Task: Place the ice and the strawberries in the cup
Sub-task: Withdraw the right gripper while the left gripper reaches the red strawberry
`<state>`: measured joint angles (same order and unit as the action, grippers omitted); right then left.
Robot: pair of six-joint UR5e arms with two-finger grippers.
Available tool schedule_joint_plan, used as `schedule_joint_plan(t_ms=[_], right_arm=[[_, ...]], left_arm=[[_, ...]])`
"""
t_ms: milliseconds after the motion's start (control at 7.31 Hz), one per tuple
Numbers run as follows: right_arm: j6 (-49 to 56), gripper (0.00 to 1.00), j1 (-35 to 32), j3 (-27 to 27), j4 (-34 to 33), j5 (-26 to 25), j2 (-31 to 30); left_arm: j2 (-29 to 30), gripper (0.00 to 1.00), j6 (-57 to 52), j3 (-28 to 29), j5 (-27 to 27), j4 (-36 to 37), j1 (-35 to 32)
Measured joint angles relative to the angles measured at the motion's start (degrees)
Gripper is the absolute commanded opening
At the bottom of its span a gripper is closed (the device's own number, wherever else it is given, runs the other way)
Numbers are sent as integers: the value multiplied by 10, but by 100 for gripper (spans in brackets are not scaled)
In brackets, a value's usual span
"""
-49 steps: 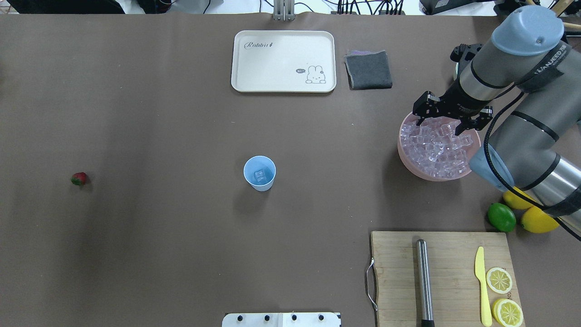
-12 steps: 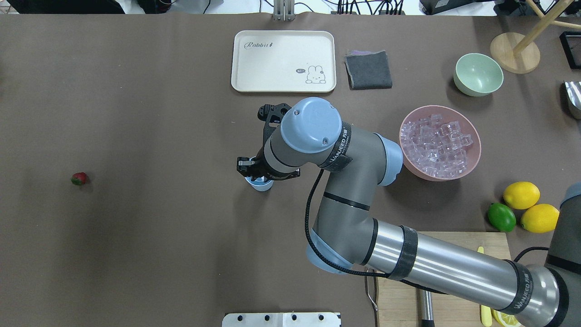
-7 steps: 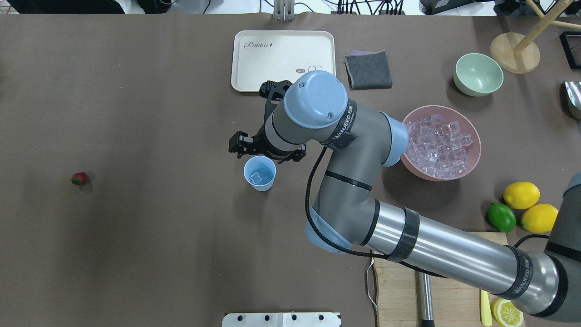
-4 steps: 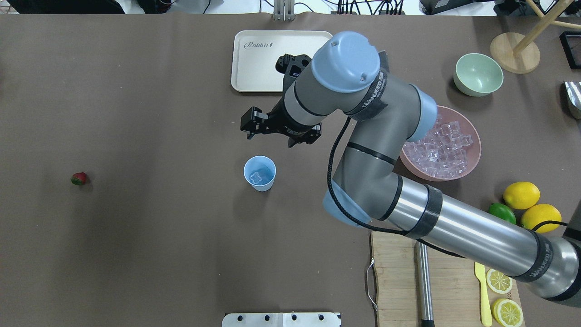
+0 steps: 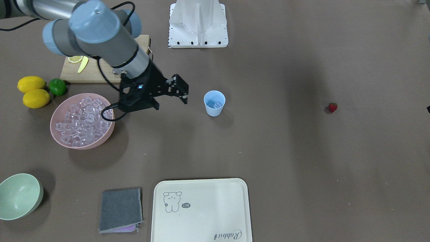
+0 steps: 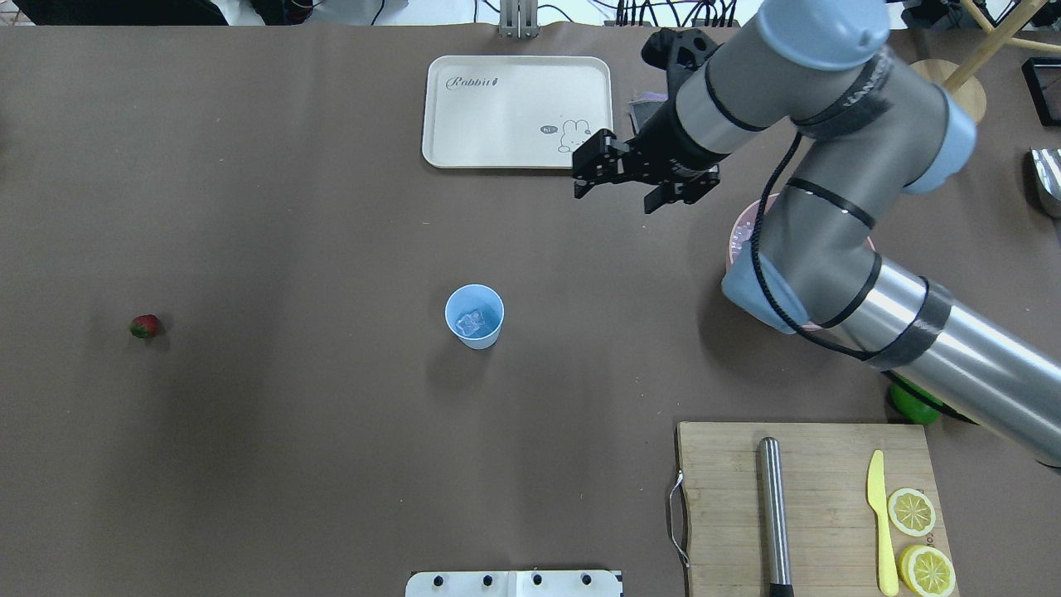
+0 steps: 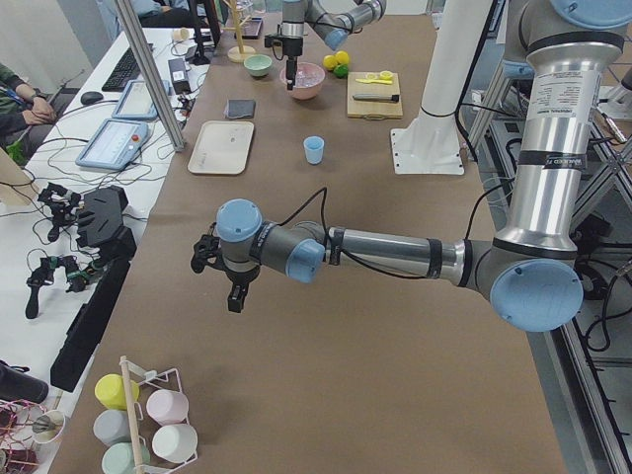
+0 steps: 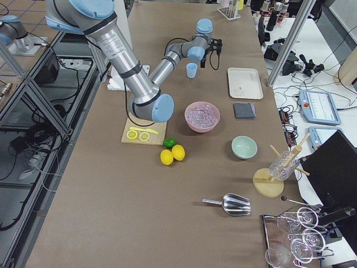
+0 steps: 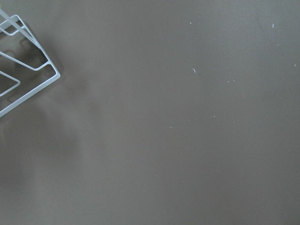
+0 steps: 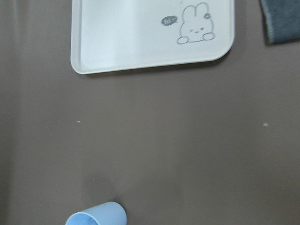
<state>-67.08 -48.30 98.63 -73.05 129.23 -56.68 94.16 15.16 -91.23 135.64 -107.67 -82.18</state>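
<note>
The light blue cup [image 6: 474,315] [image 5: 214,103] stands upright mid-table with clear ice [image 6: 472,322] inside. More ice [image 5: 84,117] fills the pink bowl [image 5: 100,141]. A tiny red strawberry [image 6: 144,326] [image 5: 332,107] lies alone far toward the robot's left. My right gripper [image 6: 613,199] [image 5: 171,105] hangs open and empty between the cup and the pink bowl, above the table near the tray's corner. The right wrist view shows the cup [image 10: 96,216] at its lower edge. My left gripper [image 7: 219,276] appears only in the exterior left view, high over bare table; I cannot tell its state.
A cream tray [image 6: 497,116] and a grey cloth [image 5: 121,210] lie at the far side. A pale green bowl [image 5: 18,196], two lemons [image 5: 32,90] and a lime [image 5: 57,86] sit near the pink bowl. The cutting board [image 6: 821,497] carries a knife, lemon slices and a metal rod. A wire rack [image 9: 18,70] is near the left wrist.
My right gripper, over the cup 1.6 s ago, has lifted and swung away to the right and far side, staying open. The cup and strawberry have not moved.
</note>
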Motion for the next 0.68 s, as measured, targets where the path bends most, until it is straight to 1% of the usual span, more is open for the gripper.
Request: schedule_joint_plan(t_ms=[274, 547, 684], right_arm=[[58, 99, -54, 26, 3, 41, -59], [134, 99, -104, 36, 5, 76, -114], [164, 99, -124, 39, 6, 91, -137]], left_arm=[[-27, 98, 75, -22, -2, -69, 47], [-59, 98, 157, -39, -7, -156, 106], [-79, 98, 206, -49, -21, -201, 142]])
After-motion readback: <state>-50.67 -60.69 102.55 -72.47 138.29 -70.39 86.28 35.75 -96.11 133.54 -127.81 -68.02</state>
